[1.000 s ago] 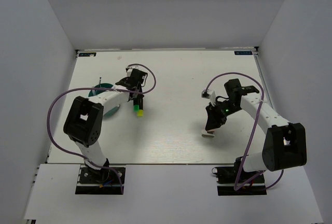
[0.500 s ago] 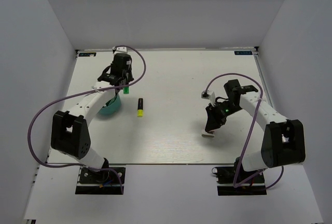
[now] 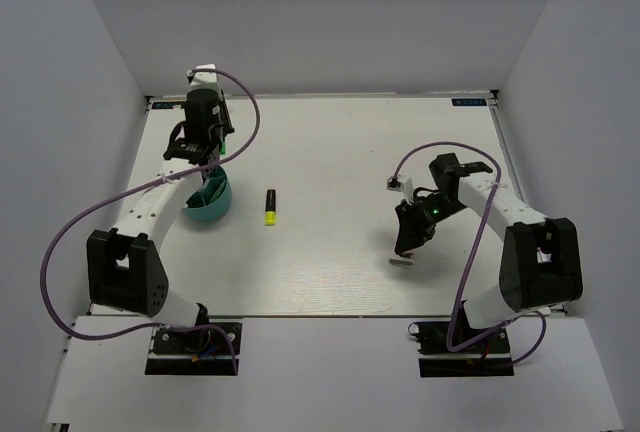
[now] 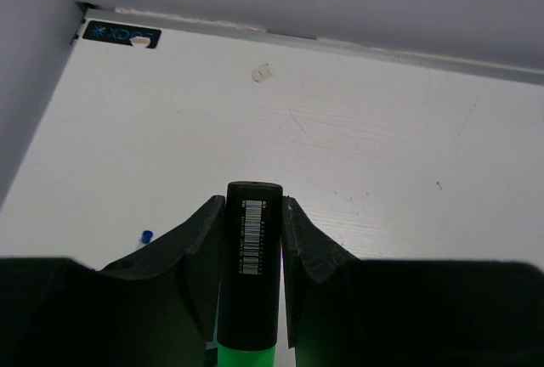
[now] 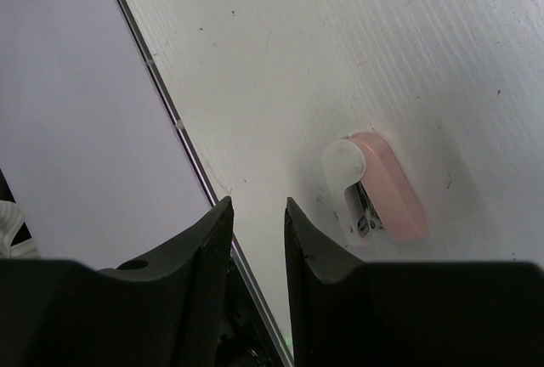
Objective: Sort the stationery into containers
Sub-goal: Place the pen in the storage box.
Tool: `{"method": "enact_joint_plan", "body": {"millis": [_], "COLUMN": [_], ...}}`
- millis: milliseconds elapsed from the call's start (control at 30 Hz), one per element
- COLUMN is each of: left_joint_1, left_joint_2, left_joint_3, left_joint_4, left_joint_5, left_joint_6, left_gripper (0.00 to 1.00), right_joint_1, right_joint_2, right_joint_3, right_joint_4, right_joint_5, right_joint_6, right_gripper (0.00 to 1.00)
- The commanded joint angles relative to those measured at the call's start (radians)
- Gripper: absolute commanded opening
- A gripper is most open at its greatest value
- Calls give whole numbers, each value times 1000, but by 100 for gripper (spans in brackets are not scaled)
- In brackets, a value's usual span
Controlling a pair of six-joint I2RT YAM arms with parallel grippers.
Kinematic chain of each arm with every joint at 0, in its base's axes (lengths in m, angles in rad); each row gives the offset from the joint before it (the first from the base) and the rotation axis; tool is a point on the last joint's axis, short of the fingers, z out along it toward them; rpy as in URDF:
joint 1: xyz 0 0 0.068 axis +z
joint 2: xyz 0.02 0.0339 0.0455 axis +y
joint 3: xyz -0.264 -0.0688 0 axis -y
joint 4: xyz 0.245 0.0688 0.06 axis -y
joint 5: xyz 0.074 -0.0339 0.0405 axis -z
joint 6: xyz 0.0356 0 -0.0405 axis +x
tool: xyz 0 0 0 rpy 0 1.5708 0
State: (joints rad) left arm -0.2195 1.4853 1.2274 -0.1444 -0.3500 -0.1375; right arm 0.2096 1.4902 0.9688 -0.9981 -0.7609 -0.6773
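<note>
My left gripper is shut on a black marker with a green end, which stands upright between the fingers. In the top view the left gripper hangs above the back rim of the teal round holder at the left. A second black marker with a yellow end lies on the table to the right of the holder. My right gripper is open with nothing between its fingers. It hovers just beside the pink-and-white block, which lies on the table.
A small blue tip shows below the left fingers. Grey walls enclose the table at the back and both sides. A blue sticker marks the back left corner. The table's front edge strip runs close to the right gripper.
The left arm has swung from beside the yellow-ended marker to the back left, carrying the green-ended marker above the holder. The right arm has not moved.
</note>
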Motion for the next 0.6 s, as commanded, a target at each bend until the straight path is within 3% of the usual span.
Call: {"method": "enact_joint_plan", "body": {"millis": [0, 167, 567], "left_joint_1": [31, 34, 40], "left_joint_2": [-94, -146, -207], "left_joint_3": [-37, -135, -402], "left_joint_4": [112, 288, 735], "left_joint_5": [-3, -58, -75], "left_joint_6": [55, 178, 319], "left_gripper": [0, 0, 0], "right_joint_1": [-3, -4, -1], "right_joint_2": [5, 2, 38], "right_joint_3": [22, 13, 18], "right_joint_4": [-11, 9, 23], "right_joint_5": [1, 28, 49], "right_joint_6": [-11, 5, 47], "right_gripper": [35, 33, 33]}}
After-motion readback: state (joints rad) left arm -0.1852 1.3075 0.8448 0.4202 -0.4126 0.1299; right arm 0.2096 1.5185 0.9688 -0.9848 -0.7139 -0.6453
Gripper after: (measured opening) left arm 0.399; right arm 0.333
